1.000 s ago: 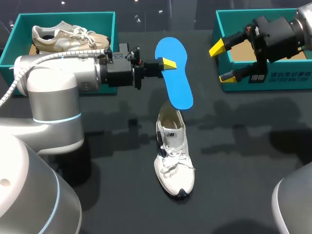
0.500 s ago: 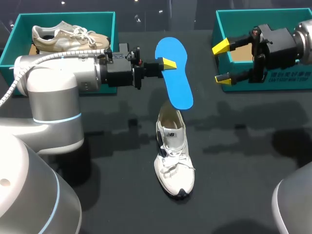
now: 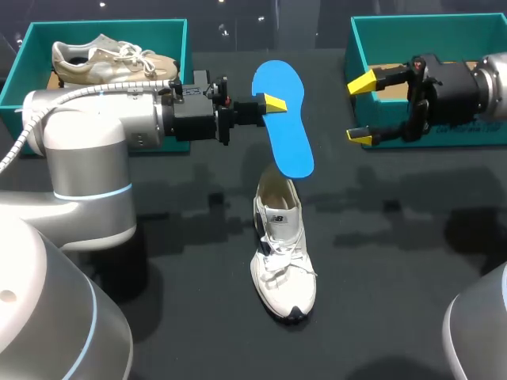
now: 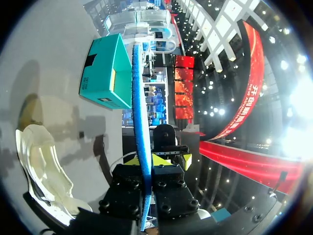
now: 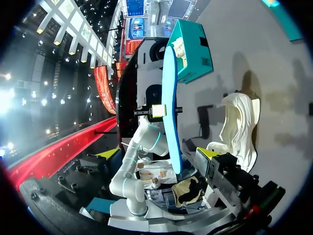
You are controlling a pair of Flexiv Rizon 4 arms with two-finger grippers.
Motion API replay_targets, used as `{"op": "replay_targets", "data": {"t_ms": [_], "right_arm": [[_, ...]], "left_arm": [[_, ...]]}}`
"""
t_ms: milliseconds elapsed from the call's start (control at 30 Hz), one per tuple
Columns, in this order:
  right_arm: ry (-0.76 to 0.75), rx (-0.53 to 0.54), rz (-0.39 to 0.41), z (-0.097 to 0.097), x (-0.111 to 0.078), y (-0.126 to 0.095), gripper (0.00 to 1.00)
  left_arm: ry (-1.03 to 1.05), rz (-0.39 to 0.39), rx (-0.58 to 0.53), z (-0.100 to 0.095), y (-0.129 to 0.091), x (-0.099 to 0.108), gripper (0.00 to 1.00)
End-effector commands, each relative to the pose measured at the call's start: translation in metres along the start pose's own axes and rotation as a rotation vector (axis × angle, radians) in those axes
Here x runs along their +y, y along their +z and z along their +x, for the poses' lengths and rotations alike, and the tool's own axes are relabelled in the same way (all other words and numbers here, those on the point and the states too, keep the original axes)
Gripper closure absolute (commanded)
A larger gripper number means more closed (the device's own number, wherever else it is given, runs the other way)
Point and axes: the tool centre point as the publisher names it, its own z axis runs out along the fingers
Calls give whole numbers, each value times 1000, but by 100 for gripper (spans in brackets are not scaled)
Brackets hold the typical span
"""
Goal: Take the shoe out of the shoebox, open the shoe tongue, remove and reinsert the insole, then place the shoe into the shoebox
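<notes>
A black matte bench (image 3: 198,261) carried a teal cardboard left shoebox (image 3: 32,47) and right shoebox (image 3: 358,47) at its far corners. A white mesh lace-up sneaker (image 3: 283,253) lay mid-bench, toe toward the near edge. The left gripper (image 3: 269,103) clamped a flat blue foam insole (image 3: 287,127) above the heel, its long axis running far to near. The right gripper (image 3: 360,108) hung spread before the right shoebox.

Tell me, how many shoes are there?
2. A white shoe lies mid-table; a beige shoe sits in the left shoebox. Part of the right shoebox is hidden.
</notes>
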Motion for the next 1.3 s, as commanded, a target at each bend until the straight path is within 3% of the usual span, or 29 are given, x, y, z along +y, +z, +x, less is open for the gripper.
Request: {"op": "replay_targets", "data": {"t_ms": [33,167,500,867,967,1133,1300], "right_arm": [[-7,32,-8,-5,-5,2,0],[-7,32,-8,-5,-5,2,0],[-7,32,-8,-5,-5,2,0],[-7,32,-8,-5,-5,2,0],[-7,32,-8,-5,-5,2,0],[-7,32,-8,-5,-5,2,0],[-7,32,-8,-5,-5,2,0]], "left_arm": [[83,38,-13,4,-1,-1,100],[293,94,-39,18,-5,-3,100],[795,89,-42,40,-24,-20,100],[795,89,-42,40,-24,-20,100],[928,40,-11,43,-24,-18,100],[1139,31,15,48,-28,-18,100],[1516,5,54,52,-37,-12,100]]}}
